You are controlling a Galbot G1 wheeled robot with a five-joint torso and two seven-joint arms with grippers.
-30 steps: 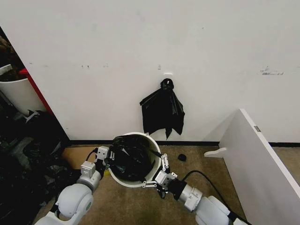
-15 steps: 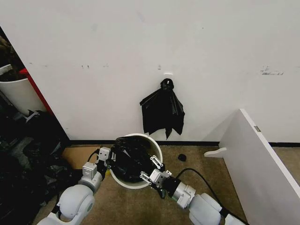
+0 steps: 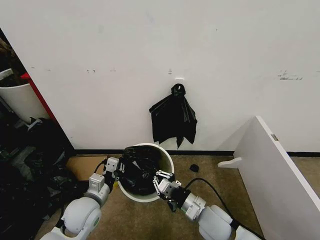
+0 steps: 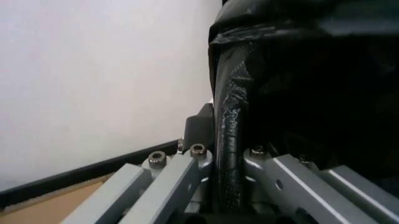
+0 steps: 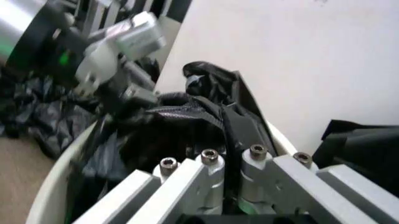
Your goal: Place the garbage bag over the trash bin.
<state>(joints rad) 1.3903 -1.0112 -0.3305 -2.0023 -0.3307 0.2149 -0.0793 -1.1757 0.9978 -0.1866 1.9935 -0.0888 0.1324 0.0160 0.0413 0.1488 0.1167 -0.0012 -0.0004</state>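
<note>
I see the garbage bag (image 3: 139,167) bunched inside the trash bin (image 3: 166,159), both grippers pinching film: left gripper (image 3: 118,172) at nine o'clock, right gripper (image 3: 161,181) at five. It's light, floppy and slippery; I'd grip folded edges.

Wall (image 3: 200,45) close behind trash bin (image 3: 165,157)

A scuffed white wall (image 3: 210,45) fills the far side before me, a black baseboard (image 3: 210,152) running along its foot. Brown carpet (image 3: 210,175) covers the floor. On my right a white panel (image 3: 280,175) leans near. On my left sits a dark heap of clutter (image 3: 30,165).
</note>
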